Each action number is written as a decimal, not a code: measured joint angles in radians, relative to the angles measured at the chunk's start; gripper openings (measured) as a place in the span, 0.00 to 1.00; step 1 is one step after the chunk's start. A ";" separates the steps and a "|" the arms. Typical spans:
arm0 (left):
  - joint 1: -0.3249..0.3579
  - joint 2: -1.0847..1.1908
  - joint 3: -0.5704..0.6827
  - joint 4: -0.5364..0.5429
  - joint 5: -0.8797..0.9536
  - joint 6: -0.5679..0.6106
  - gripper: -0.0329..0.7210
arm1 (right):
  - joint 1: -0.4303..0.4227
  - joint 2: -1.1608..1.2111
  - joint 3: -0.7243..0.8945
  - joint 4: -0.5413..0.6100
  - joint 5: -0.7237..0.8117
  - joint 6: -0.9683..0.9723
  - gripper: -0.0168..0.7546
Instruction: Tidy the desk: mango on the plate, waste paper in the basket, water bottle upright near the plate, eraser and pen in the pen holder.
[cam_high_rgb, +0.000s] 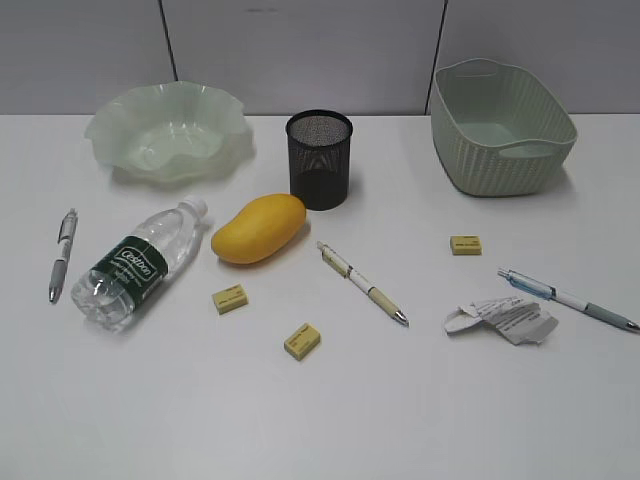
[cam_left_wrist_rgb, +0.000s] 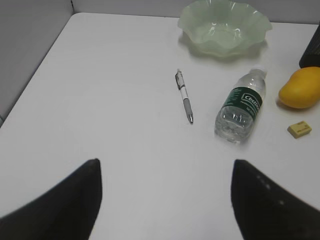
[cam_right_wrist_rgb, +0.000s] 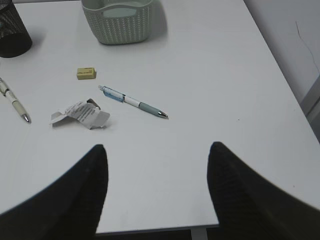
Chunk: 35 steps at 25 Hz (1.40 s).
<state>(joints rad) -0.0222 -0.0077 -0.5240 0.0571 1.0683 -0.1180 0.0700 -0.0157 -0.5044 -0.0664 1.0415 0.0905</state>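
Nothing is held; both the left gripper (cam_left_wrist_rgb: 165, 200) and right gripper (cam_right_wrist_rgb: 157, 190) stand wide. The mango (cam_high_rgb: 258, 228), beside the holder (cam_high_rgb: 320, 158), should be clasped mid-body and carried far-left to the plate (cam_high_rgb: 168, 130).

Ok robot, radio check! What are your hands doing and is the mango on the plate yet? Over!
Left gripper and right gripper open, empty. Mango on the desk, not on the plate. Water bottle lying beside it. Path clear.

white desk (cam_high_rgb: 400, 420) holds mango (cam_high_rgb: 258, 228), pens.
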 joint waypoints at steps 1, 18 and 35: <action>0.000 0.000 0.000 0.000 0.000 0.000 0.85 | 0.000 0.000 0.000 0.000 0.000 0.000 0.67; 0.000 0.000 0.000 0.000 0.000 0.000 0.83 | 0.000 0.000 0.000 0.000 0.000 -0.001 0.67; 0.000 0.033 0.000 0.004 -0.001 0.000 0.81 | 0.000 0.000 0.000 0.000 0.000 -0.001 0.67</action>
<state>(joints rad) -0.0222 0.0256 -0.5240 0.0614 1.0671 -0.1176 0.0700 -0.0157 -0.5044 -0.0664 1.0415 0.0894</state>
